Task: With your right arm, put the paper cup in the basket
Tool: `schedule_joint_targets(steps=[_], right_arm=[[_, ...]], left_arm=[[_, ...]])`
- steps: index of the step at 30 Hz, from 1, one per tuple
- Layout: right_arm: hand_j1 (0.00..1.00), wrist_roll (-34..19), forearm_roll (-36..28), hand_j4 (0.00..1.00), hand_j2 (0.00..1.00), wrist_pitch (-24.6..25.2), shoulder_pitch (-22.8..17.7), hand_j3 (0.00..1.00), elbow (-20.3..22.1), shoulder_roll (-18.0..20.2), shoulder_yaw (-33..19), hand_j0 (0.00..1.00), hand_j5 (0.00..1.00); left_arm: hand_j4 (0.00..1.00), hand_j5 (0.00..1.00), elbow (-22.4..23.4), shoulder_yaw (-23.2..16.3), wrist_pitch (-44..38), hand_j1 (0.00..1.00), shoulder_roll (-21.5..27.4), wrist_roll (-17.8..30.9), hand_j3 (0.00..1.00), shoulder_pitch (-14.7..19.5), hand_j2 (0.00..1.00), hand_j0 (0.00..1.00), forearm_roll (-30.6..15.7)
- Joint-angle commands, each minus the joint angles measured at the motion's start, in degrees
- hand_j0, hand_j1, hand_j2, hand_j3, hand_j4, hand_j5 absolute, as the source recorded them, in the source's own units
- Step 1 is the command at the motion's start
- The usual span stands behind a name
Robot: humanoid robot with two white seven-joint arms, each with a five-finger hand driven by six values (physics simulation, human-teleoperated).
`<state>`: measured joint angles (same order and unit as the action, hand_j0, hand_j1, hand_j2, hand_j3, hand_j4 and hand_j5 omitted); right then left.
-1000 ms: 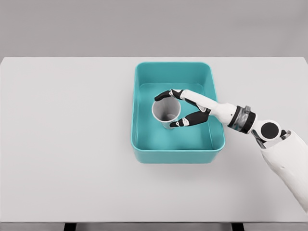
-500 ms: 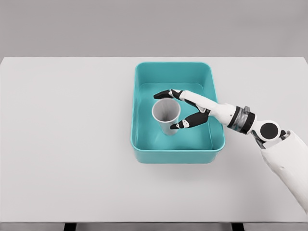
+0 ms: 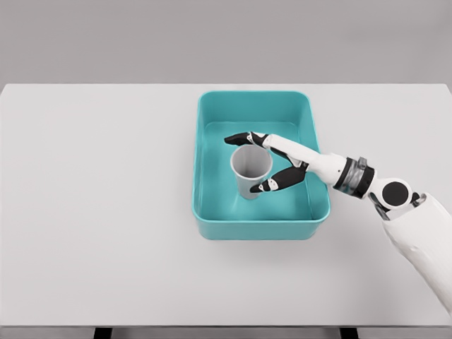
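Table: flat white rectangular tabletop, filling most of the head view; plain grey wall behind its far edge.
Right arm: white jointed arm entering from the lower right, with a black round joint and a grey-and-black wrist band; the forearm reaches left and away over the right wall of the basket.
Basket: teal rectangular plastic basket with rounded corners, standing on the table a little right of centre, long side running near to far.
Right hand: white five-finger hand with black fingertips, inside the outline of the basket, above its floor. Fingers are spread apart and extended, not closed round anything.
Hand detail: one black-tipped finger lies just beside the near right side of the cup; the far fingers pass along the far rim of the cup, tips pointing left. Whether either touches the cup wall cannot be told from this view.
Cup: grey-white paper cup with an open round mouth, upright inside the basket, roughly at its middle, base on the teal floor, between the spread fingers.
Cup position in the basket: well apart from the left wall, roughly midway between left and right, clear of the near and far walls.
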<state>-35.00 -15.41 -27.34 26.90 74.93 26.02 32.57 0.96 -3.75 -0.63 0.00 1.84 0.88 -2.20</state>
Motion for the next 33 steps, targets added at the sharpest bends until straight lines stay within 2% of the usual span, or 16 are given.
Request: schedule_joint_targets(steps=[1,4,14,16,23,27,33], right_arm=[[0.95,0.0,-0.41,0.95,0.95,0.09,0.0,0.95,0.92,0.44,-0.05,0.95,0.95],[0.98,0.0,-0.41,0.98,0.98,0.09,-0.09,0.98,1.54,0.7,-0.14,0.98,0.98],[0.98,0.0,-0.5,0.98,0.98,0.71,-0.09,0.98,4.0,1.05,-0.4,0.98,0.98],[0.98,0.0,-0.85,0.98,0.98,0.71,-0.18,0.98,5.05,3.25,-0.4,0.98,0.98],[0.98,0.0,-1.12,0.98,0.98,0.89,-0.09,0.98,6.81,3.51,-0.49,0.98,0.98],[0.99,0.0,-1.82,0.99,0.99,0.97,-0.35,0.99,10.76,7.03,-0.84,0.99,0.99],[0.99,0.0,-6.74,0.99,0.99,0.97,-0.44,0.99,14.89,12.48,-0.84,0.99,0.99]], left_arm=[[1.0,1.0,0.01,-0.03,0.01,1.0,0.0,0.01,1.0,0.0,1.0,1.0,0.0],[1.0,1.0,0.01,-0.03,0.01,1.0,0.0,0.01,1.0,0.0,1.0,1.0,0.0],[1.0,1.0,0.01,-0.03,0.01,1.0,0.0,0.01,1.0,0.0,1.0,1.0,0.0],[1.0,1.0,0.01,-0.03,0.01,1.0,0.0,0.01,1.0,0.0,1.0,1.0,0.09],[1.0,1.0,0.01,-0.03,-0.07,1.0,0.0,0.01,1.0,0.0,1.0,1.0,0.0],[1.0,1.0,0.01,-0.03,0.01,1.0,0.0,0.01,1.0,0.0,1.0,1.0,0.0],[1.0,1.0,0.01,-0.03,-0.07,1.0,0.0,0.01,1.0,0.0,1.0,1.0,0.09]])
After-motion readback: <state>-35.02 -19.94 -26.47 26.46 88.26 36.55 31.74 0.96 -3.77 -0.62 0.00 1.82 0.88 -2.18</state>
